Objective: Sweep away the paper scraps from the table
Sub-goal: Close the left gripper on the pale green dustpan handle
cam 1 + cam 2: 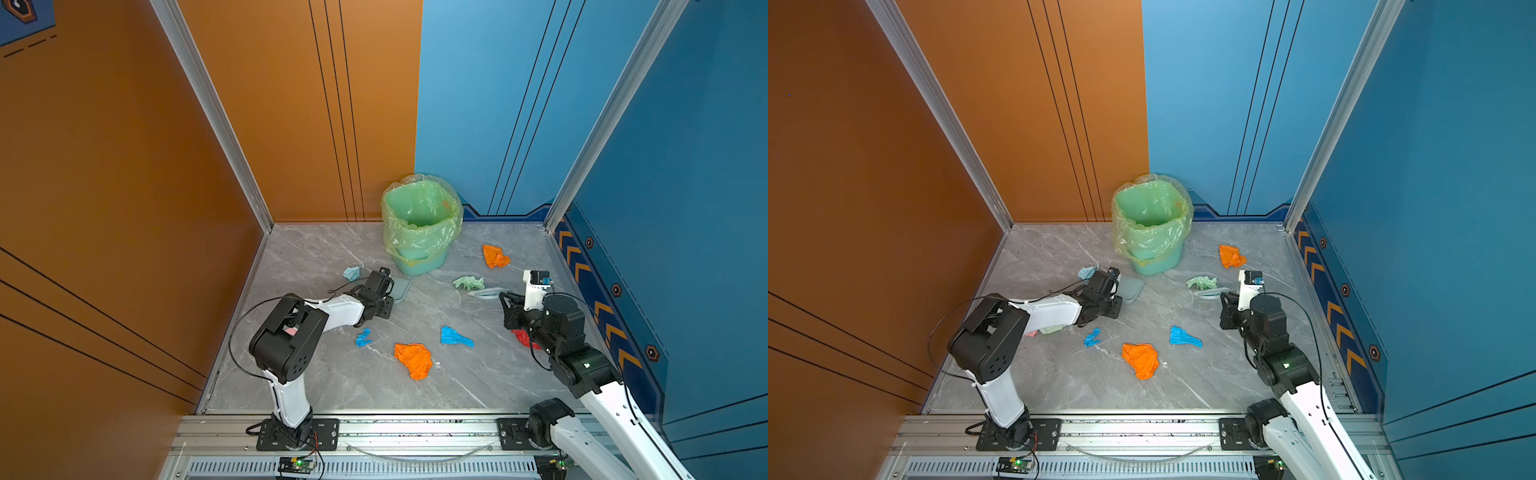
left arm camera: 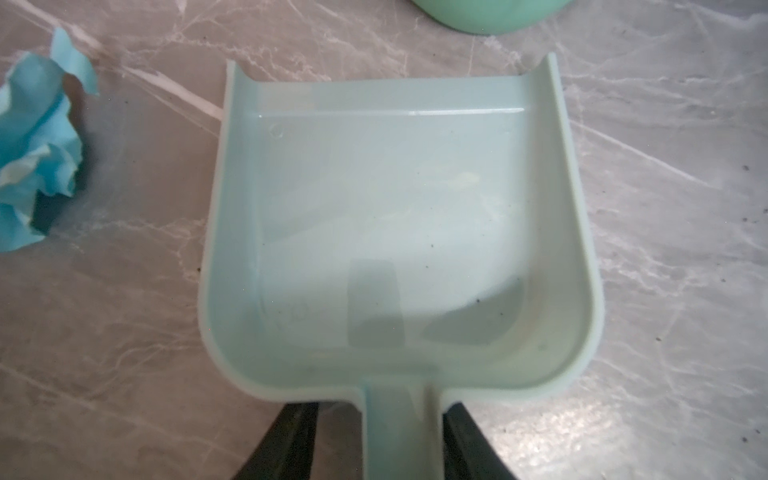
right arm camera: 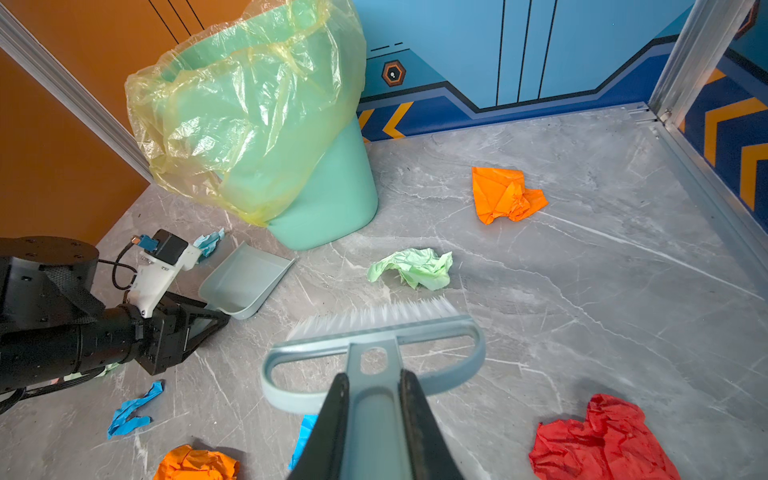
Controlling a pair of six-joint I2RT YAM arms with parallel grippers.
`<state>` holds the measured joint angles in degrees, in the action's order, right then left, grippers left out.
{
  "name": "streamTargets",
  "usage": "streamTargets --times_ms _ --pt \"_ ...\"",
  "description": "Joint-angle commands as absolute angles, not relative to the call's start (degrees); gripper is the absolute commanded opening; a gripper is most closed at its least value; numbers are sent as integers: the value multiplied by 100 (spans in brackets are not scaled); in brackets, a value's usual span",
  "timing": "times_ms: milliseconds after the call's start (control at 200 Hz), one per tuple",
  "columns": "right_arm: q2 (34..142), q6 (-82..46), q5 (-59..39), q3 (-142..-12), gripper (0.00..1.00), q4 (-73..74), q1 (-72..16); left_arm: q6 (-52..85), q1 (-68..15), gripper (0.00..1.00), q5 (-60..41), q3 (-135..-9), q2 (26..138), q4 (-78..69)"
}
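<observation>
Right hand (image 3: 372, 386) is clenched on the brush (image 3: 365, 332) handle, with the bristles near the pale green wad (image 3: 413, 268). Left hand (image 2: 380, 411) straddles the dustpan (image 2: 386, 208) handle with a gap on one side, so it's not gripping yet. The dustpan sits just beside the bin (image 1: 419, 232). The paper scraps (image 1: 413, 359) are scattered all over the tabletop (image 1: 332, 386): orange, blue, red.

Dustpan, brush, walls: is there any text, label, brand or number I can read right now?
No legible words or numbers anywhere.
dustpan: faint embossed mark near the handle, too blurred to read.
brush: no marking visible.
hexagon badge, orange chevrons: shapes only, no lettering.
</observation>
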<state>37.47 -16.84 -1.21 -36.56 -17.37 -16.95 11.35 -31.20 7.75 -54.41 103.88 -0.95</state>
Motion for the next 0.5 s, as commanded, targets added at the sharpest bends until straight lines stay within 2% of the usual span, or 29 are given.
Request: streamTargets --times_ms 0,380,496 --pt "3667 -1780 -48 -3596 0 -1609 -1717 1054 -3183 41 892 -5376 10516 -97" --pt "3666 -1796 -62 -3603 0 -1608 -1714 1040 -3204 33 879 -5317 10521 -209" --pt "3648 -1802 -62 -3596 0 -1612 -1714 1065 -3204 28 859 -5243 10470 -295"
